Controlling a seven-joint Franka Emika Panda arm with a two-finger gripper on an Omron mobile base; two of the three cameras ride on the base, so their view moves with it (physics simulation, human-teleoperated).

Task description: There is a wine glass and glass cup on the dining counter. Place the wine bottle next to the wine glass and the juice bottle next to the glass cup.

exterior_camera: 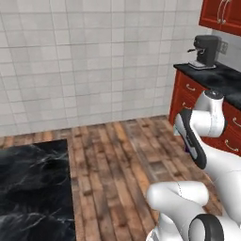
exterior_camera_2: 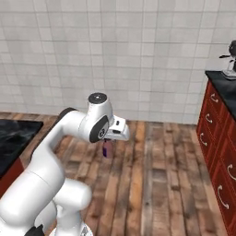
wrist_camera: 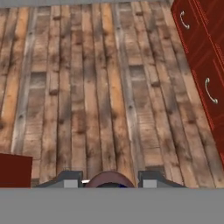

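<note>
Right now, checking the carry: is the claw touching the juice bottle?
Touching. In the hand view, the juice bottle sits clamped between the claw fingers, with no gap.

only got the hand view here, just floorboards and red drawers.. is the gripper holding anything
Observer: Yes. In the right base view the gripper is shut on the juice bottle, a small purplish bottle hanging below the hand over the wooden floor.
Operator: any counter near?
Observer: The dining counter, black marble, sits at the lower left of the left base view, apart from the arm.
Operator: anything on the other side?
Observer: A coffee machine stands on a second black counter over red drawers, far right.
</note>
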